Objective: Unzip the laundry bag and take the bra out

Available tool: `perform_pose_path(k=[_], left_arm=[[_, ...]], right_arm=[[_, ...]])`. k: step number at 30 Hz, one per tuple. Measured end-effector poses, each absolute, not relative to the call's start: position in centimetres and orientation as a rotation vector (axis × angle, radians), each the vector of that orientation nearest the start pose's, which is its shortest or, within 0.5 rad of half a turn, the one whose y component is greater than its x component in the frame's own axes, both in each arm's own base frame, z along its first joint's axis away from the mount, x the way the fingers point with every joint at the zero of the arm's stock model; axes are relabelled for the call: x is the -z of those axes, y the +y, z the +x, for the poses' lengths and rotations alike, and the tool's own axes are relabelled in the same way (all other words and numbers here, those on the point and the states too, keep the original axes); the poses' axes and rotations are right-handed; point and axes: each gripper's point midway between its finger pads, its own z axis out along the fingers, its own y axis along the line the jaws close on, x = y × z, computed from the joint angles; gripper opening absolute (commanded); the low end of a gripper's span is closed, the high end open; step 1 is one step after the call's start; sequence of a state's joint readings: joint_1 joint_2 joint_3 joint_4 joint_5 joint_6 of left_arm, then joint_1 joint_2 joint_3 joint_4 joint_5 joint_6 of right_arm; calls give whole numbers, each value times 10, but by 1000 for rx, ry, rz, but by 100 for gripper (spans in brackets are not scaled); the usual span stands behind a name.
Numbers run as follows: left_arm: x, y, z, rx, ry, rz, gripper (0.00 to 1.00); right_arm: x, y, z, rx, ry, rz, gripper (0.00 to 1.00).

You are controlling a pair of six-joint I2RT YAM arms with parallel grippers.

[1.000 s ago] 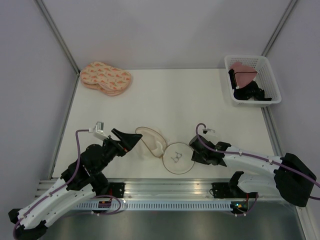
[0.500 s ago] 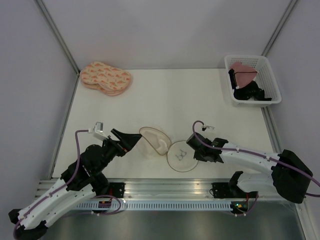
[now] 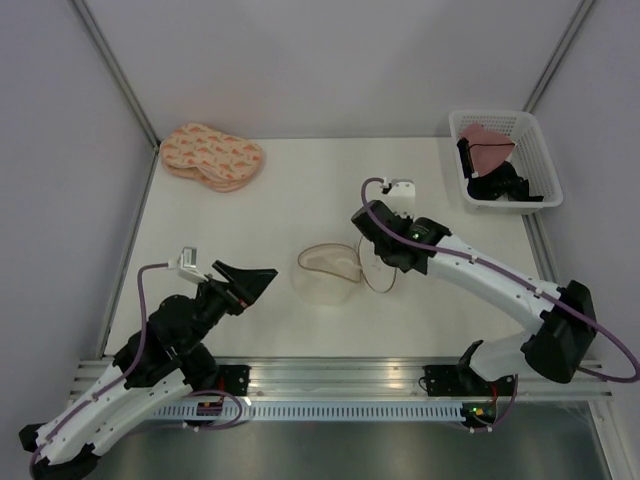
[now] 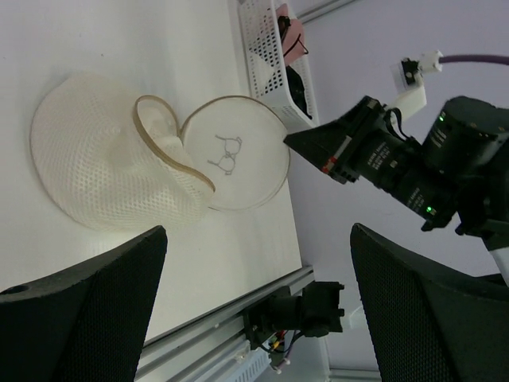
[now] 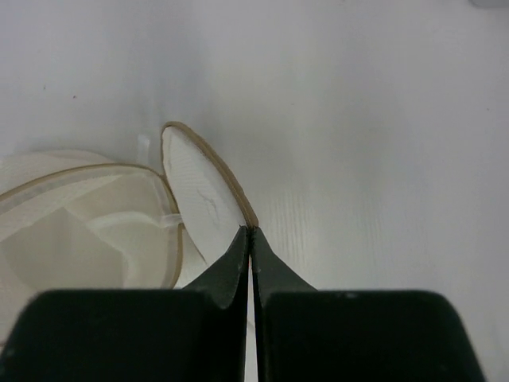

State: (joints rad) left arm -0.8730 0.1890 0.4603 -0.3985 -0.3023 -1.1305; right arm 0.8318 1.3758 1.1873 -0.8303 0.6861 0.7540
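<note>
The bag point(image 3: 322, 272) lies collapsed on the tabletop point(image 3: 300, 200), with its mouth unzipped and open. Its round flap point(image 5: 203, 187) stands up on edge from the mesh body. The right claw point(image 5: 251, 235) is pressed together on the tan rim of this flap and pinches it at the fingertips.

Seen from this claw, the body of the bag is just below and to the left, joined to the flap it holds. The long axis of the flattened body runs away from the fingertips, toward the left arm. The left claw point(image 3: 258, 277) is spread wide and holds nothing. The bag lies straight in front of it, near but apart. So the right arm is the nearer one, and the left one has the free way to the mouth.

No pink fabric shows inside the bag. The bra point(image 3: 486, 136) is well apart from both claws, behind the right one, in the basket point(image 3: 490, 114) beside a black garment point(image 3: 495, 185). I judge that the removing is done, and that the coming move is probably only to let go of the flap.
</note>
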Motion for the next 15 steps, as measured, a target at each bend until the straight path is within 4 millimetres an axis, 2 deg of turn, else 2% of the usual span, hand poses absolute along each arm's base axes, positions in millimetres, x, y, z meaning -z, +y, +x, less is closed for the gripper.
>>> perform_pose_path(k=[4, 6, 8, 11, 15], left_arm=[[-246, -158, 155, 1233, 1758, -479, 100], [-254, -154, 151, 1254, 1726, -481, 100], [-256, -150, 150, 1255, 1714, -486, 100], [-254, -144, 148, 1246, 1710, -495, 99], [-251, -137, 148, 1219, 1706, -516, 99]], right_arm=[[-160, 210, 299, 96, 2334, -21, 1], [-157, 241, 315, 75, 2308, -108, 0], [-160, 265, 318, 69, 2277, -185, 0], [-158, 307, 307, 18, 2236, -316, 0], [-146, 351, 272, -113, 2215, -517, 2]])
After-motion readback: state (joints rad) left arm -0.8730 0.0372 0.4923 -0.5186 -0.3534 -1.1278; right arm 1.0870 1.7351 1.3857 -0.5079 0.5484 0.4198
